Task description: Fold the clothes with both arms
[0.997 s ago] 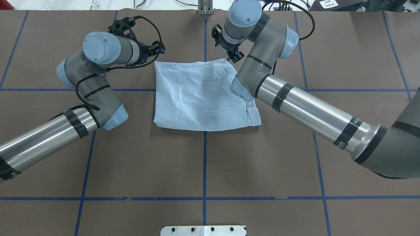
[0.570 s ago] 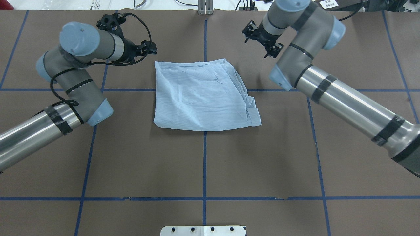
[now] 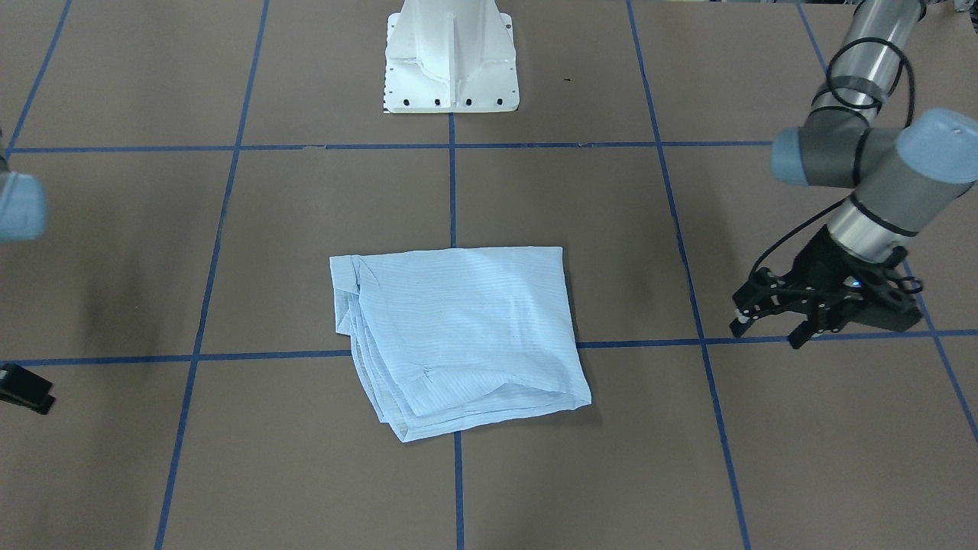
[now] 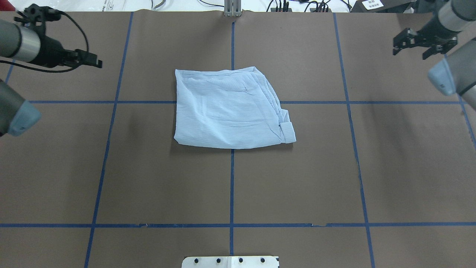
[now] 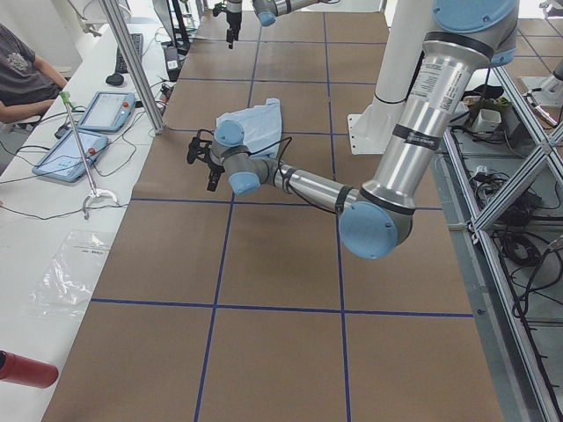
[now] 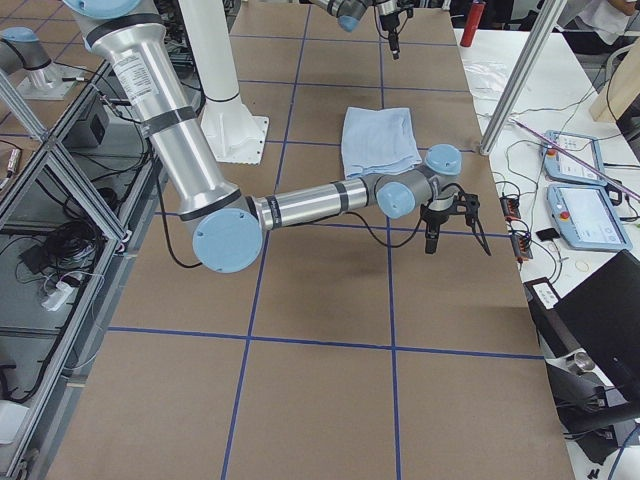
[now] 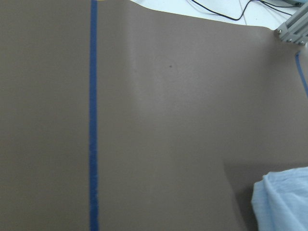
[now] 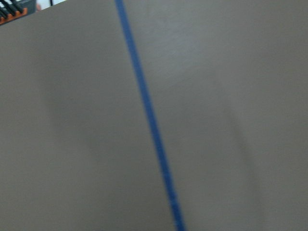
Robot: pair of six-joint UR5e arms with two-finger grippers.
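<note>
The light-blue striped shirt (image 4: 228, 109) lies folded into a rough square in the middle of the brown table, and nothing touches it. It also shows in the front view (image 3: 458, 336), both side views (image 5: 257, 123) (image 6: 378, 140), and as a corner in the left wrist view (image 7: 284, 202). My left gripper (image 4: 97, 62) (image 3: 765, 337) is open and empty, well off the shirt's left side. My right gripper (image 4: 409, 54) is open and empty near the far right edge; only a tip shows in the front view (image 3: 27, 389).
The white pedestal base (image 3: 451, 69) stands at the table's near edge behind the shirt. Blue tape lines (image 4: 231, 186) grid the brown table cover. Beyond the far edge are tablets (image 5: 106, 110), cables, a metal post (image 5: 132, 61) and a red bottle (image 5: 25, 369).
Both arms have swung outward from the shirt's far corners to the table's left and right sides. The shirt has not moved.
</note>
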